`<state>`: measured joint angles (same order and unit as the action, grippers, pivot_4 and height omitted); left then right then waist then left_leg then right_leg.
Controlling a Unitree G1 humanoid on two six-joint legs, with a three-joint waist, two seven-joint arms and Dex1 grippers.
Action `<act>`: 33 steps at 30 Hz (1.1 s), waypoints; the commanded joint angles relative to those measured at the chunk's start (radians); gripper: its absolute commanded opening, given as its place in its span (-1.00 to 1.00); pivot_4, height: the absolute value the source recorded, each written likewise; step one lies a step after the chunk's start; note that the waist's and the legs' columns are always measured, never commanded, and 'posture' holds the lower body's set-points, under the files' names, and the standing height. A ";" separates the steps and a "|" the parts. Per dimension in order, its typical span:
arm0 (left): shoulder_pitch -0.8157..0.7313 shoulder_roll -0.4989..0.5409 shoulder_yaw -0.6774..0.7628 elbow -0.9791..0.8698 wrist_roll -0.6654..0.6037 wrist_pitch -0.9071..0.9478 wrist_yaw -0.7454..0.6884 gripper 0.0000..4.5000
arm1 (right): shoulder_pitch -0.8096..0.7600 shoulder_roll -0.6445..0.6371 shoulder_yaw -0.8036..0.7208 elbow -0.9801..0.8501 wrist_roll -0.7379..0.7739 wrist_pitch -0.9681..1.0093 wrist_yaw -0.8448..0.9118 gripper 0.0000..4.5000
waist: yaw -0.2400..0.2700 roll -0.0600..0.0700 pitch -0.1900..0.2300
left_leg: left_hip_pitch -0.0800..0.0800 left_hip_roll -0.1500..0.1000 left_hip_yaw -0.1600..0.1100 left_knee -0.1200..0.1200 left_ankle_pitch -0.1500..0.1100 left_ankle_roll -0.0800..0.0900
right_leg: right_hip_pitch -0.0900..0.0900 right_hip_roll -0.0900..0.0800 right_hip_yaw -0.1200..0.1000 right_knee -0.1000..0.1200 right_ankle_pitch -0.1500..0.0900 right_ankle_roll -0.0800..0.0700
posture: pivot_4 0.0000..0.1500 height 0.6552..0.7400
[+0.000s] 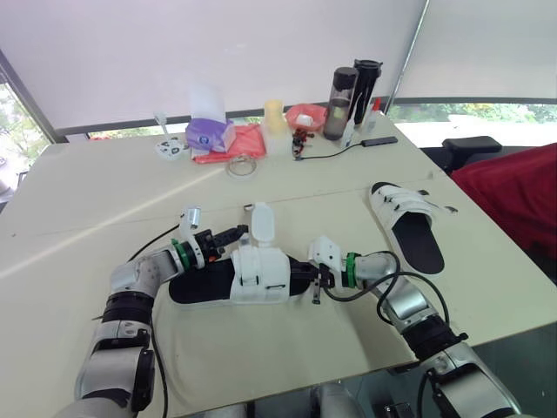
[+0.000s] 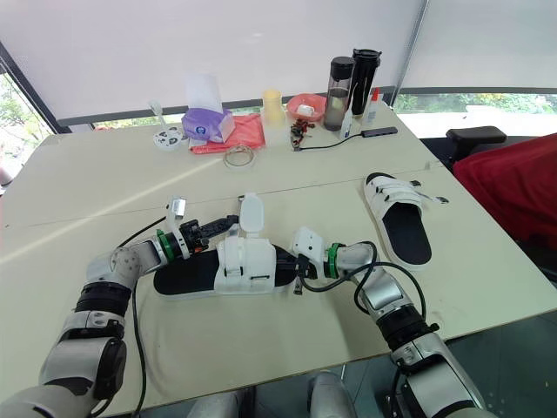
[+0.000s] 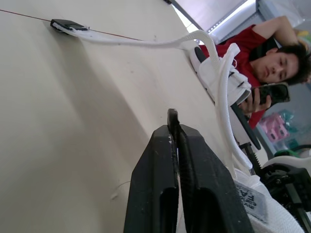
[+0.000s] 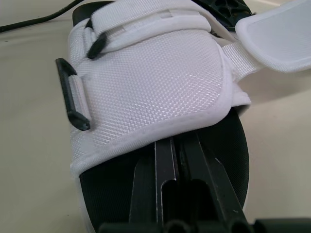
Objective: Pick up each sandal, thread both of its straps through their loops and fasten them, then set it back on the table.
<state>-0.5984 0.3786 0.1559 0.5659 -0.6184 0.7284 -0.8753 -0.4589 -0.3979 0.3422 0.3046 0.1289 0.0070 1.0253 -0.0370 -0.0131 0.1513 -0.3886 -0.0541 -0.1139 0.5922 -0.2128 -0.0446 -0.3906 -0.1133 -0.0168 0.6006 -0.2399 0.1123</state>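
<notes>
The left gripper sits just beyond the far edge of the sandal, which lies on its sole near the middle of the table, close to the near edge, with its toe to the right. The gripper's fingers are pressed flat together with nothing visible between them. They point at the raised, unfastened strap flap, and I cannot tell whether they touch it. The right gripper is at the toe end. Its fingers are also closed on each other. They lie over the black footbed with their tips against the front edge of the white upper, and no part of the sandal shows pinched between them. The head views take in the whole layout: a second sandal lies well apart to the right with its straps loose, and a tissue box, a red cloth and a dark bottle stand along the far side. The right wrist view adds close detail: a black loop on the side of the woven upper, with webbing threaded through it. The left wrist view looks low across the table and shows a white strap with a black end lying flat. Past it is a person in a red top holding a phone.
</notes>
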 commanded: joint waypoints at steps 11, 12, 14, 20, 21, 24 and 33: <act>0.079 0.043 0.011 -0.040 0.040 0.003 0.003 0.99 | 0.052 -0.009 0.057 0.089 -0.089 0.057 -0.016 -0.98 | -0.008 0.001 -0.001 | 0.000 0.000 0.000 -0.001 0.000 0.000 | -0.001 0.000 0.000 0.000 0.000 0.001 | 1.00 1.00; 0.074 0.048 0.021 -0.034 0.037 0.001 0.005 0.99 | 0.052 -0.008 0.057 0.091 -0.089 0.056 -0.016 -0.98 | -0.008 0.001 -0.001 | 0.000 0.000 0.000 -0.001 0.000 0.000 | -0.001 0.000 0.000 0.000 0.000 0.001 | 1.00 1.00; 0.041 0.059 0.065 -0.007 0.016 -0.007 0.018 0.99 | 0.049 -0.008 0.057 0.095 -0.090 0.053 -0.016 -0.98 | -0.007 0.001 -0.001 | 0.000 0.000 0.000 -0.001 0.000 0.000 | -0.001 0.000 0.000 0.000 0.000 0.001 | 1.00 1.00; -0.100 0.081 0.190 0.057 -0.040 -0.025 0.042 0.99 | 0.043 -0.006 0.060 0.103 -0.095 0.049 -0.015 -0.98 | -0.004 -0.005 0.001 | -0.001 0.000 -0.001 -0.001 -0.001 -0.001 | -0.002 0.001 -0.001 0.000 0.000 0.001 | 1.00 1.00; -0.116 0.078 0.200 0.057 -0.045 -0.019 0.047 0.99 | 0.043 -0.005 0.061 0.104 -0.095 0.048 -0.015 -0.98 | -0.004 -0.006 0.001 | -0.001 0.000 -0.001 -0.001 -0.001 -0.001 | -0.001 0.001 -0.001 0.000 0.000 0.001 | 1.00 1.00; -0.144 0.058 0.215 0.027 -0.069 0.022 0.052 0.99 | 0.042 -0.003 0.062 0.109 -0.098 0.045 -0.017 -0.98 | -0.006 -0.006 0.001 | -0.001 0.000 -0.001 -0.001 -0.001 -0.001 | -0.001 0.001 -0.001 0.000 0.000 0.001 | 1.00 1.00; -0.083 -0.028 0.198 -0.129 -0.147 0.245 0.125 0.99 | 0.061 0.005 0.069 0.098 -0.108 0.046 -0.034 -0.98 | -0.008 -0.007 0.001 | 0.000 0.000 -0.001 -0.001 0.000 -0.001 | -0.001 0.001 -0.001 0.001 0.002 0.005 | 1.00 1.00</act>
<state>-0.6943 0.3510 0.3349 0.4842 -0.7226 0.9230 -0.7564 -0.4590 -0.3839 0.3460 0.3035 0.1225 0.0034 1.0199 -0.0454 -0.0197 0.1526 -0.3887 -0.0537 -0.1148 0.5911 -0.2131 -0.0451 -0.3921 -0.1119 -0.0175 0.6018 -0.2383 0.1171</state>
